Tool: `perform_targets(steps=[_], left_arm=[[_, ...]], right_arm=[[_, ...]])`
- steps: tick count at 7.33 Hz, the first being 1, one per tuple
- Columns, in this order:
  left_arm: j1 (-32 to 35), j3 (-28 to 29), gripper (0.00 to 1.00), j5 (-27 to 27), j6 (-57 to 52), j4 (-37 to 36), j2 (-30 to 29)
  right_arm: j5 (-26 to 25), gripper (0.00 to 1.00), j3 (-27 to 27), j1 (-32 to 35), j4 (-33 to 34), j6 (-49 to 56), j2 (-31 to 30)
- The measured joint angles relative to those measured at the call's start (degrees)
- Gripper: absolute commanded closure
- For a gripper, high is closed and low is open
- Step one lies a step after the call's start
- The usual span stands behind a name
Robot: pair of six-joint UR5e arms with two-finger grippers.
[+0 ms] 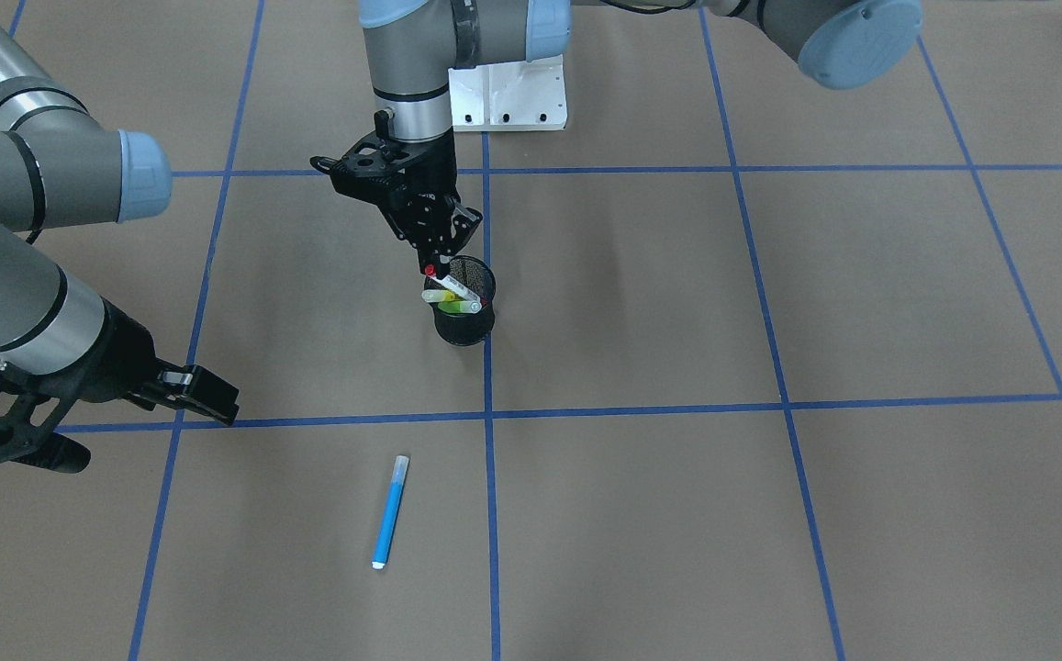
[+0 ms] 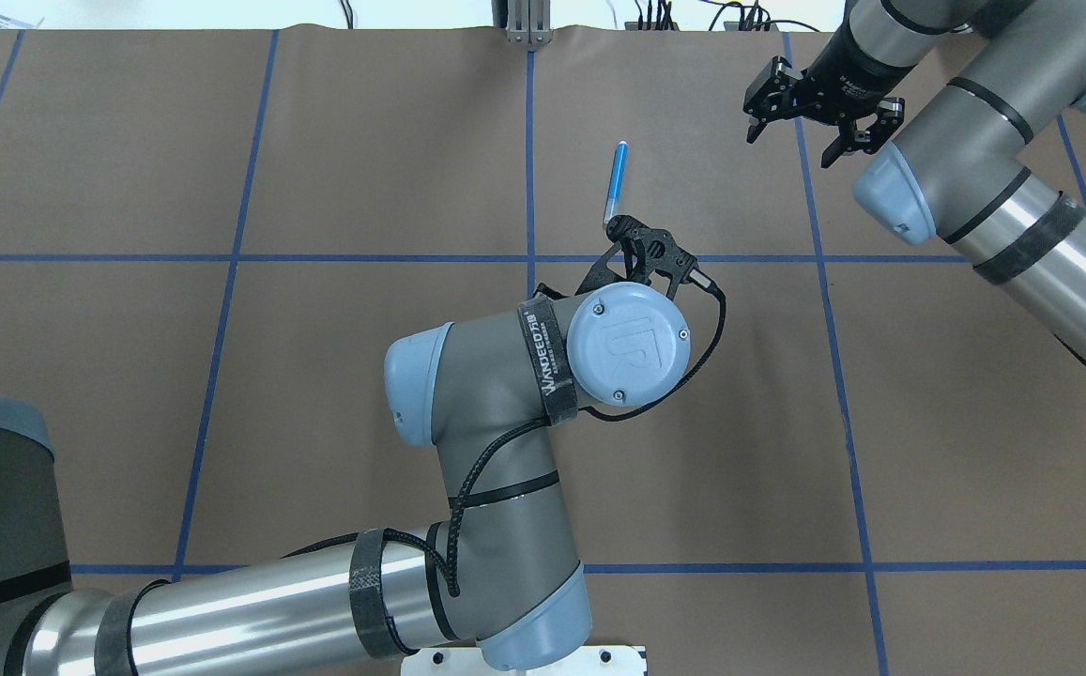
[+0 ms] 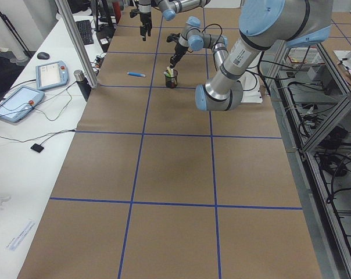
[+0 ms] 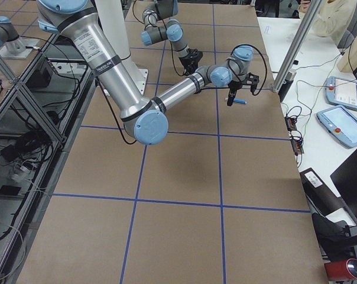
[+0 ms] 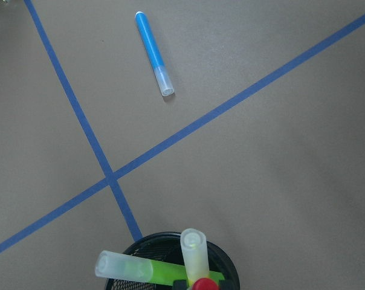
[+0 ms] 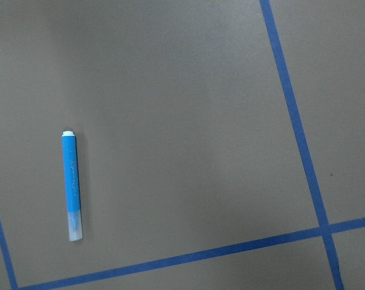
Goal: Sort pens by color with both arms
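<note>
Pens: three at the cup, one loose.

The left arm (image 2: pixel 496 469) reaches over the cup (image 1: pixel 466 321). The right arm (image 2: pixel 1002 216) is well apart from the cup, on the robot's right.

The cup stands upright with the lime green pen (image 5: pixel 152 270) and yellow pen (image 5: pixel 193 251) leaning in it.

The blue pen (image 1: pixel 391 511) lies flat on the table (image 1: pixel 769 551), well apart from the cup on the side away from the robot's base. Its long axis points roughly back toward the cup, a bit skewed.

The red-capped pen (image 1: pixel 452 286) is tilted, lower end at the cup's mouth, red end up in the left gripper (image 1: pixel 434 262). Those jaws look pinched narrow on it.

The right gripper (image 2: pixel 788 148) hovers with fingers spread wide, holding and touching nothing. Both grippers are about equally near the blue pen, and the right one is free, so it is probably the right arm's pick.
</note>
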State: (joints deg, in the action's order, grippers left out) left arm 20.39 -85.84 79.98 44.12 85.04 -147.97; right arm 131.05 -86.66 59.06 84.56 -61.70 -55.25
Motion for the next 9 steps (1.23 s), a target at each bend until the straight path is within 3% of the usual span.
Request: perform_targets(steps=[1, 3, 9], left_arm=[[0.00, 0.04, 0.88, -0.13, 0.00, 0.03, 0.02], [0.00, -0.31, 0.95, -0.13, 0.00, 0.07, -0.02], [2.28, -13.11, 0.99, 2.97, -0.13, -8.91, -2.22]], right_arm=[[0.00, 0.05, 0.00, 0.00, -0.01, 0.00, -0.02], [0.00, 0.05, 0.00, -0.06, -0.01, -0.06, -0.03], [0.04, 0.05, -0.10, -0.17, 0.13, -0.14, 0.31]])
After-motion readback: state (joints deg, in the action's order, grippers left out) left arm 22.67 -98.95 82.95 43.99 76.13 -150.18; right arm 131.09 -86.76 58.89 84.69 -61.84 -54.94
